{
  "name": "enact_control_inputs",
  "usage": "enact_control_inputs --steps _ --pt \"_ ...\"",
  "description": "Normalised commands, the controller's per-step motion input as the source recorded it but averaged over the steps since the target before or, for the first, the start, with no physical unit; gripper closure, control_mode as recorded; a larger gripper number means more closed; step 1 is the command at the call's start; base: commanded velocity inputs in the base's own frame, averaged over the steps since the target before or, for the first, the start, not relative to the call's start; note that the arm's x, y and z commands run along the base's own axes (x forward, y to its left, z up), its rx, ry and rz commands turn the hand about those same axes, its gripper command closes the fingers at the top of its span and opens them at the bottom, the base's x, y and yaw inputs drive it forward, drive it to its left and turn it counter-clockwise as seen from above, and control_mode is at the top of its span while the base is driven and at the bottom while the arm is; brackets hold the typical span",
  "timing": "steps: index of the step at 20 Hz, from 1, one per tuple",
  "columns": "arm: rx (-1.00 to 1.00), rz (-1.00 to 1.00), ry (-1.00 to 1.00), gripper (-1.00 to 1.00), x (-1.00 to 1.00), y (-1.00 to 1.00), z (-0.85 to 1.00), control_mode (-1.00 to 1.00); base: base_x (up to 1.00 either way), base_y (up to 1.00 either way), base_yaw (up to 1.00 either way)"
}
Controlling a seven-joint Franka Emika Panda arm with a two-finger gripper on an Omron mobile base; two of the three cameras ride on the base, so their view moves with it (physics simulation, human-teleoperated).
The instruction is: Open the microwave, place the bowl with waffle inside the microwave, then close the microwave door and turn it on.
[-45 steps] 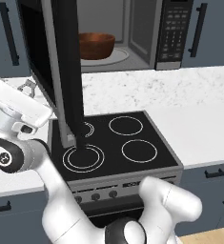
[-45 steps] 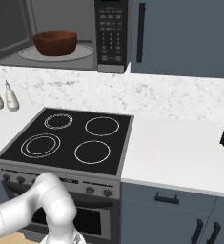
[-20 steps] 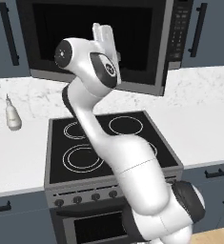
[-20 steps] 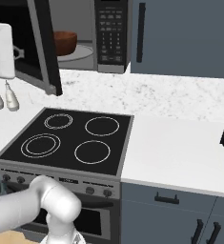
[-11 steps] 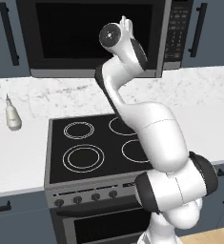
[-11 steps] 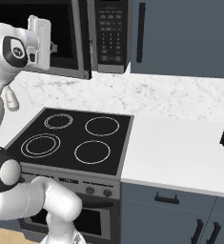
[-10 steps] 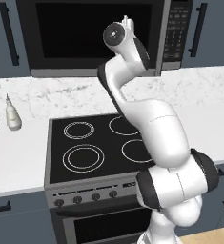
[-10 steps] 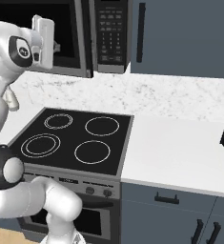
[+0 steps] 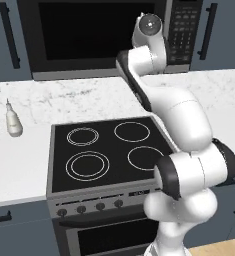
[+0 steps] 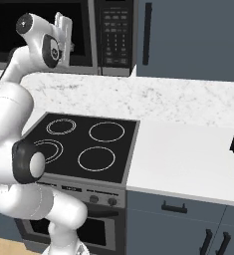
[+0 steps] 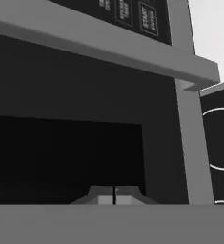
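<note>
You cannot see the bowl or waffle; they sit hidden behind the microwave door (image 9: 96, 37), now flush shut on the microwave (image 10: 78, 35) at the far wall, where two seconds ago it stood wide open. Your gripper (image 11: 114, 196), clenched on nothing, is cut off low against the door's dark window, having swung right toward the keypad (image 9: 181, 30).

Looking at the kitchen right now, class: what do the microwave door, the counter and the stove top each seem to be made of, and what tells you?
Microwave door: a dark, glassy-looking window in a matte grey frame, perhaps plastic or painted metal.
Counter: plain white, like polished marble or a stone-look laminate.
Stove top: smooth flat black with thin white rings, likely glass-ceramic.
</note>
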Motion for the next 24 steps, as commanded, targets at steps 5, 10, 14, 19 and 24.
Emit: enact_control_inputs --steps 5,10,14,19,24 --pt "0.10 0.28 0.00 1.00 1.00 -0.35 -0.31 -1.00 0.00 0.00 0.00" --pt "0.01 0.35 -0.13 1.00 0.57 -0.04 -0.85 -1.00 0.00 0.00 0.00" --pt "0.00 0.37 -0.25 1.00 -0.77 0.00 -0.85 -1.00 0.00 0.00 0.00" --pt "0.00 0.30 -0.27 1.00 -1.00 0.00 -0.03 -1.00 0.00 0.00 0.00" --pt "0.00 0.18 -0.23 1.00 -1.00 -0.30 0.50 -1.00 0.00 0.00 0.00"
